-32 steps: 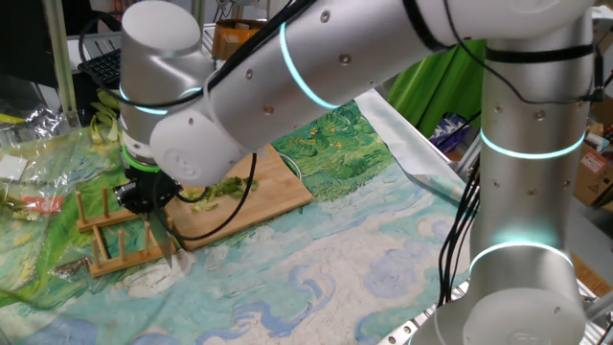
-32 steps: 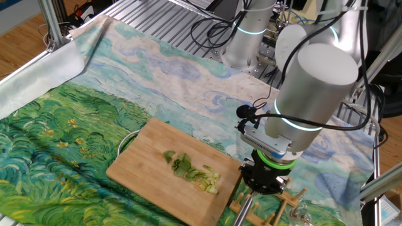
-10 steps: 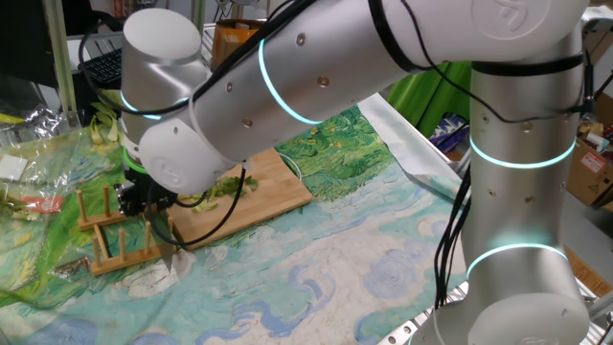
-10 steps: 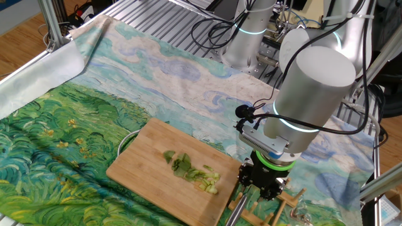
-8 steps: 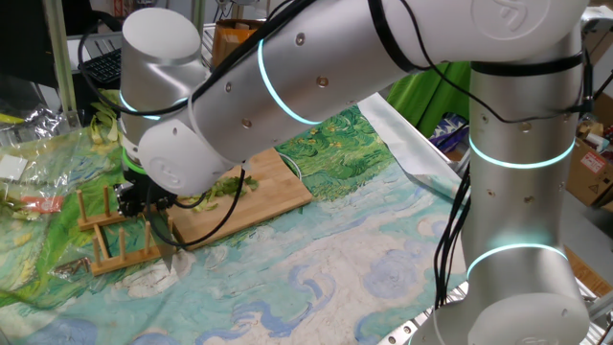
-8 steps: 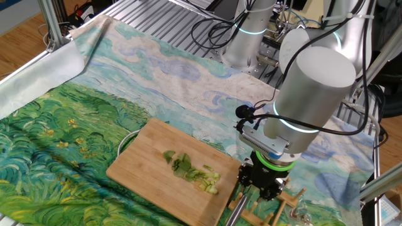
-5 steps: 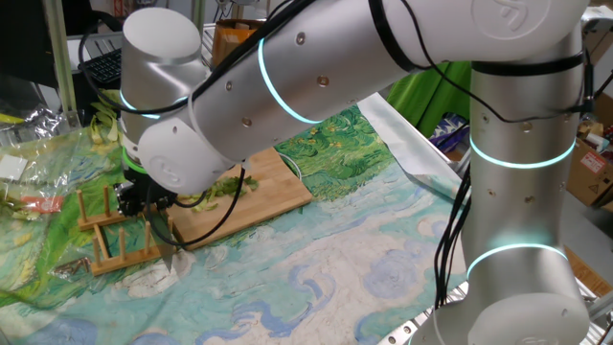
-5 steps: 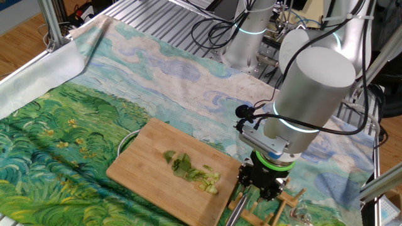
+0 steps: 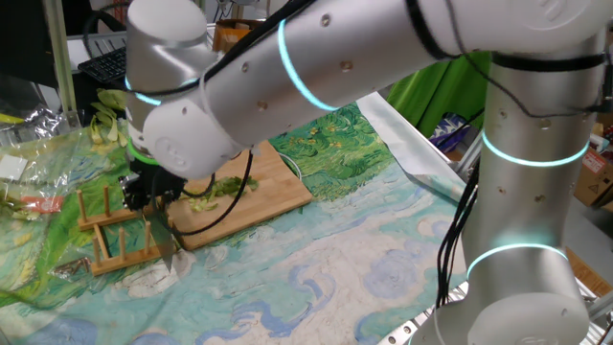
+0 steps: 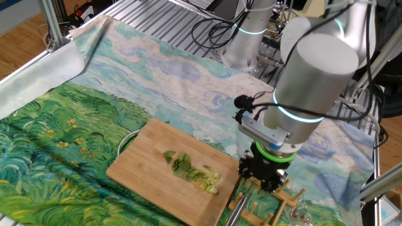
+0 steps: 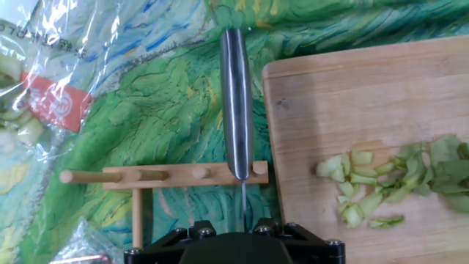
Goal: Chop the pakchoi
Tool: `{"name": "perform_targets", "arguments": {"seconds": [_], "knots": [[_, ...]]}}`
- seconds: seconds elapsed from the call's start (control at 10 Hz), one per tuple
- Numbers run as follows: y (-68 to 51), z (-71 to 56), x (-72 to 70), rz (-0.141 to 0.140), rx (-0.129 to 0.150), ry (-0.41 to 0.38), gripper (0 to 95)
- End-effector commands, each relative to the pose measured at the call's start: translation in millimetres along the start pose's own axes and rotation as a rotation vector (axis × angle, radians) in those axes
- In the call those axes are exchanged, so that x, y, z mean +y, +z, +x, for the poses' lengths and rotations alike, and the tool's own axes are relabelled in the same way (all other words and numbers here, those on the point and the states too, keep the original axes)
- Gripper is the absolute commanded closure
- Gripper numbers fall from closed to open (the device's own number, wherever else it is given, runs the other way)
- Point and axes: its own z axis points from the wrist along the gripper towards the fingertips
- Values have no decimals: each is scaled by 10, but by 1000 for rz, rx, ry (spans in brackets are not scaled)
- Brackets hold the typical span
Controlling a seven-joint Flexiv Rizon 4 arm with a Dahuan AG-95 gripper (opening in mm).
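The pakchoi [image 10: 191,171] is a small heap of cut green pieces [image 11: 388,187] on the bamboo cutting board [image 10: 147,157], also seen under the arm [image 9: 215,189]. A steel knife [image 11: 237,110] rests in the wooden rack [image 11: 146,176] beside the board, its handle [image 10: 233,210] pointing away from me. My gripper [image 10: 262,181] hangs just above the rack and knife, apart from the pakchoi. Its fingers are hidden behind the black hand body in the hand view. The knife stays in the rack on its own, so the gripper is open and empty.
A clear plastic bag [image 9: 34,144] with greens lies on the painted cloth left of the rack [image 9: 105,230]. The board [image 9: 278,172] sits right of the rack. A thin cable loop [image 10: 125,141] lies at the board's far corner. Aluminium frame rails border the table.
The gripper has risen a little off the rack and the arm has shifted. The knife stays in the rack and the cut pieces have not moved.
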Motion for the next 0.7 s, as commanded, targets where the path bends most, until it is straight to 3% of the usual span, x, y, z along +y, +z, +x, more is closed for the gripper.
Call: {"name": "perform_targets", "arguments": {"seconds": [0.1, 0.3, 0.5, 0.7], "knots": [[-118, 29, -10, -1, 5, 0, 570], [-316, 87, -97, -2, 35, -16, 570], [-521, 141, -234, -18, 64, -48, 950], [-654, 191, -377, -24, 74, -86, 950]]}}
